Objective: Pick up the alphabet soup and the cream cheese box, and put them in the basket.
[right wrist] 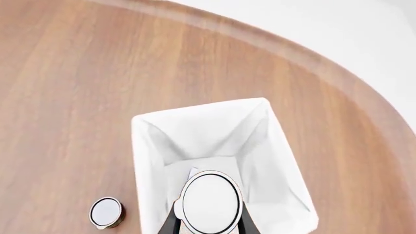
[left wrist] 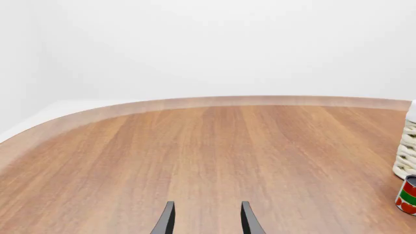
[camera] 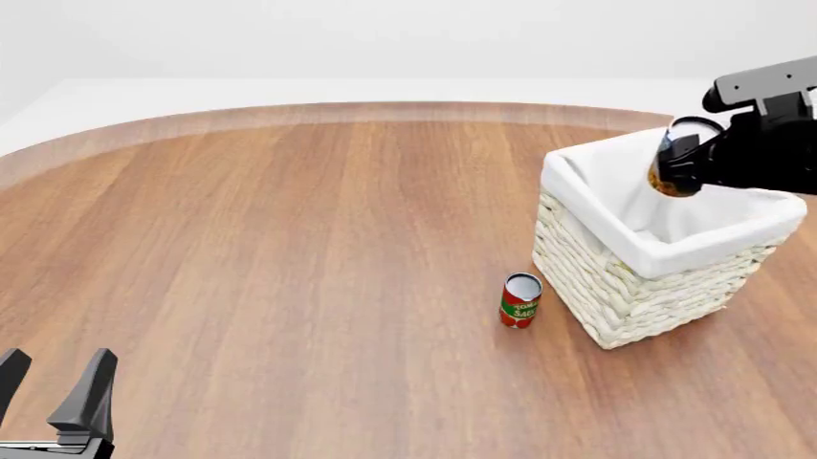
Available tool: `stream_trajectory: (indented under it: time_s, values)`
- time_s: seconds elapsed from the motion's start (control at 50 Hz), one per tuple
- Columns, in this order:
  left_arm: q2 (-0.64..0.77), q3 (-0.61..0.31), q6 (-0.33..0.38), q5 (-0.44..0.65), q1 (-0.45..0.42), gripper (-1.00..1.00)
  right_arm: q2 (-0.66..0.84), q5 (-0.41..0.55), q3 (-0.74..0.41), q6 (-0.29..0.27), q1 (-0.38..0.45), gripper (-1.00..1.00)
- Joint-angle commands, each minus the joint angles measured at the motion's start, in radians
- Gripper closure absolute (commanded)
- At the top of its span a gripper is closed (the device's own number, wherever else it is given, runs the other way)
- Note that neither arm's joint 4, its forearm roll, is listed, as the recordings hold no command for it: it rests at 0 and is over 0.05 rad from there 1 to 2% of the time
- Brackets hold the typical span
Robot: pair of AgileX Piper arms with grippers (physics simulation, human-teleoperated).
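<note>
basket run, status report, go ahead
Right gripper shut on alphabet soup, over the basket. Left gripper open, idle. Cream cheese box unconfirmed. Tomato can beside basket, clear.

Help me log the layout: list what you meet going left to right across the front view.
left gripper → red-and-green can → basket → alphabet soup in the right gripper, over the basket.

The white-topped soup can (right wrist: 211,204), tilted, hangs over the open mouth of the square cream-white woven wicker basket (camera: 613,277) with its white cloth liner.
</note>
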Motion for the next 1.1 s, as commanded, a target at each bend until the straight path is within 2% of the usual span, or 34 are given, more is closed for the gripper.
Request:
stream_trajectory:
  time_s: [0.02,0.22,0.56,0.84,1.1]
  values:
    - [0.000,0.000,0.000,0.000,0.000,-1.00,0.053,-0.042,-0.009,0.018,-0.004,1.00]
    - [0.000,0.000,0.000,0.000,0.000,-1.00,0.061,-0.060,0.029,-0.002,-0.020,1.00]
    - [0.000,0.000,0.000,0.000,0.000,-1.00,0.102,-0.101,0.059,0.001,-0.027,1.00]
    - [0.000,0.000,0.000,0.000,0.000,-1.00,0.240,-0.114,-0.042,0.006,-0.042,1.00]
    - [0.000,0.000,0.000,0.000,0.000,-1.00,0.323,-0.114,-0.094,-0.023,-0.066,1.00]
